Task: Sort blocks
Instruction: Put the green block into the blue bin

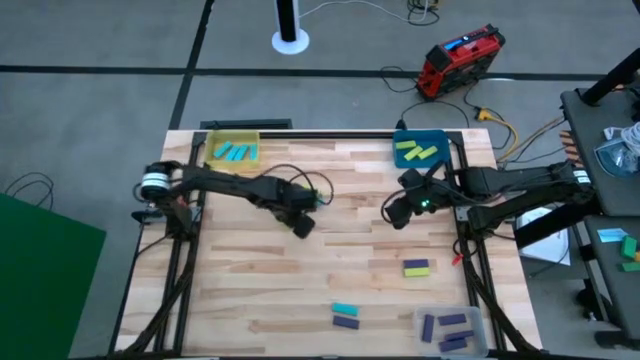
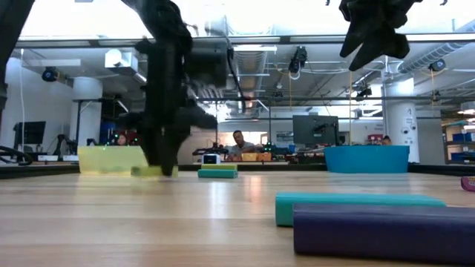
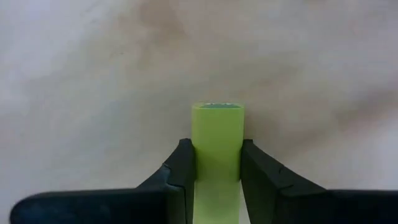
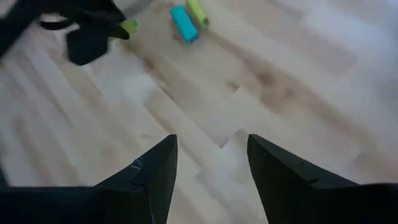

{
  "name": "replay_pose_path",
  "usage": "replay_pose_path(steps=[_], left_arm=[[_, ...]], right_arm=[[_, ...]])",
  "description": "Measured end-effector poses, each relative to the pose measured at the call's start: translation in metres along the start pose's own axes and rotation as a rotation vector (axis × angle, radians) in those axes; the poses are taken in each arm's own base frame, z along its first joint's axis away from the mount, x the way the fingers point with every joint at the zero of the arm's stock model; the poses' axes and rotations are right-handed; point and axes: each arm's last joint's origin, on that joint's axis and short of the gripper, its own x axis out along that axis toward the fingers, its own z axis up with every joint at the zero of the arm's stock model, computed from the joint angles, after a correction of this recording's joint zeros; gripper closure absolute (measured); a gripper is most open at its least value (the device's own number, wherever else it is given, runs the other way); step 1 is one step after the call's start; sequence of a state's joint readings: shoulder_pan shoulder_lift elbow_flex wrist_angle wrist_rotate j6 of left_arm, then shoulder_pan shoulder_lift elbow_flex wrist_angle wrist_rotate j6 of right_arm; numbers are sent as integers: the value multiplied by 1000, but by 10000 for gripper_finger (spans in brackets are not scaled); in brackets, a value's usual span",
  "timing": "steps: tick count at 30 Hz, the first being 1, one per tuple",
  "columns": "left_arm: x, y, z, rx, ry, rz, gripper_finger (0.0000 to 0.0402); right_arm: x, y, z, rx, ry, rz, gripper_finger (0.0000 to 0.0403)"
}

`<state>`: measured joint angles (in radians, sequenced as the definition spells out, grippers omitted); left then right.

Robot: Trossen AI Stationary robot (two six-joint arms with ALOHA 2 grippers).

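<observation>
Two arms are seen from above over the wooden counter (image 1: 330, 260): the left claw (image 1: 303, 226) near its middle, the right claw (image 1: 398, 213) beside the blue bin (image 1: 442, 138). At the left wrist, a yellow-green block (image 3: 216, 140) is clamped between the fingers (image 3: 180, 171). At the right wrist, the fingers (image 4: 155, 168) are spread apart, nothing between them.

Evenly and brightly lit from above, with only faint shadows on the table (image 1: 330, 270). Glare from ceiling lights beyond the table in the low view. Motion-blurred left arm (image 2: 165, 89) there; soft, washed-out wood in both wrist views.
</observation>
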<state>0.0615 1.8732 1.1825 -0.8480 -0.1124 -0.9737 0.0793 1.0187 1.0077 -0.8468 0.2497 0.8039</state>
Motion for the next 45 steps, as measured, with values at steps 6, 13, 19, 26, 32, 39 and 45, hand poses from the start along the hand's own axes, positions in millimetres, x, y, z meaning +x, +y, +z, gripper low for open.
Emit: replay_pose_path(steps=[6,13,19,26,32,39,45], left_arm=[[-51,5,2,270,-134,-144,332],[-110,1,-6,719,-435,-342,332],[-133,2,-11,781,-552,-442,332],[-140,-7,-16,806,-609,-491,332],[-152,-16,-12,847,-653,-499,332],[-161,-17,-11,863,-667,-492,332],[-158,-14,-11,873,-661,-451,332]], right_arm=[[2,1,3,254,61,71,220],[20,21,18,469,16,223,205],[46,42,37,525,-88,368,186],[82,55,49,541,-97,414,169],[99,72,60,495,-40,445,166],[102,89,76,444,-44,469,186],[104,91,78,441,-14,419,253]])
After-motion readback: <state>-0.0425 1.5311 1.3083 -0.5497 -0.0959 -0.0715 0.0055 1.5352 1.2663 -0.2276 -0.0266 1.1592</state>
